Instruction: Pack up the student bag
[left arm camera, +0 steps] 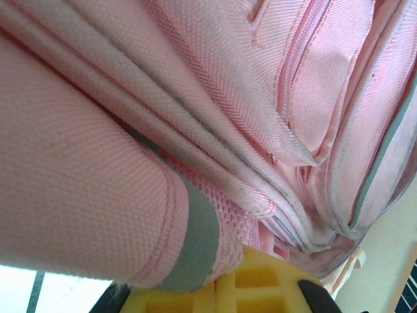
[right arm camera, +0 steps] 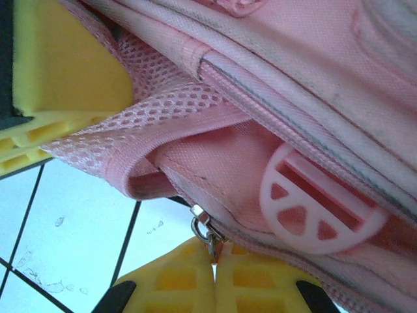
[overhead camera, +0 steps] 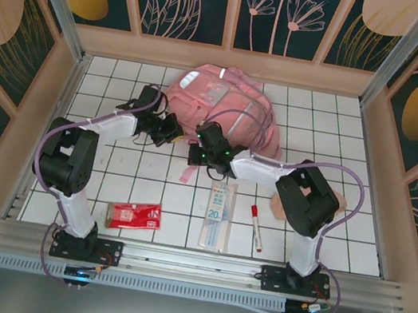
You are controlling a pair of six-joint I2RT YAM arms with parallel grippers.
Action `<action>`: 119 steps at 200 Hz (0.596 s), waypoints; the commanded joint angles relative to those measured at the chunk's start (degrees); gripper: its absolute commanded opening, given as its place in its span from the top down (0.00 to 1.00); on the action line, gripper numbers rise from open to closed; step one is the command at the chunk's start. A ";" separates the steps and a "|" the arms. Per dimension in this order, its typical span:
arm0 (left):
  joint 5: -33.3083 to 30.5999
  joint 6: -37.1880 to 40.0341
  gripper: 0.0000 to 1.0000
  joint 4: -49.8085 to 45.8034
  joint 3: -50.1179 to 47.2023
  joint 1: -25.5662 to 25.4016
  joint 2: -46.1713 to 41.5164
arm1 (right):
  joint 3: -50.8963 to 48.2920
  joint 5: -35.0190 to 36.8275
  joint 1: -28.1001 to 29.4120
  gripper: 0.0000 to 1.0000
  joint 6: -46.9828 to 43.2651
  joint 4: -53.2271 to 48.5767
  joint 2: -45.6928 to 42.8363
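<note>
Two arms reach the student bag (overhead camera: 192,93); left jaws pinch fabric, right jaws a zip pull (right arm camera: 207,236).

Both arms reach forward and bend inward over the bench. The left tool (overhead camera: 171,130) and right tool (right arm camera: 214,277) are each pinched tight on the student bag (overhead camera: 220,100).

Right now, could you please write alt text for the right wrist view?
The right gripper, shut, pinches a metal zip pull on the pink student bag. A round pink buckle and mesh strap show above the white tiled table.
</note>
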 commanded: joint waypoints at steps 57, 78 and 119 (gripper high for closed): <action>-10.56 9.58 1.00 -1.43 1.63 6.71 0.57 | -12.56 7.34 -3.45 1.00 4.40 -10.95 -13.19; -12.34 15.56 1.00 -3.85 4.92 9.41 2.80 | -15.16 3.60 -5.34 1.00 2.10 -11.32 -15.89; -15.25 22.04 0.71 -12.35 15.69 12.63 8.57 | -11.77 -8.56 -3.30 1.00 -7.28 -9.01 -13.68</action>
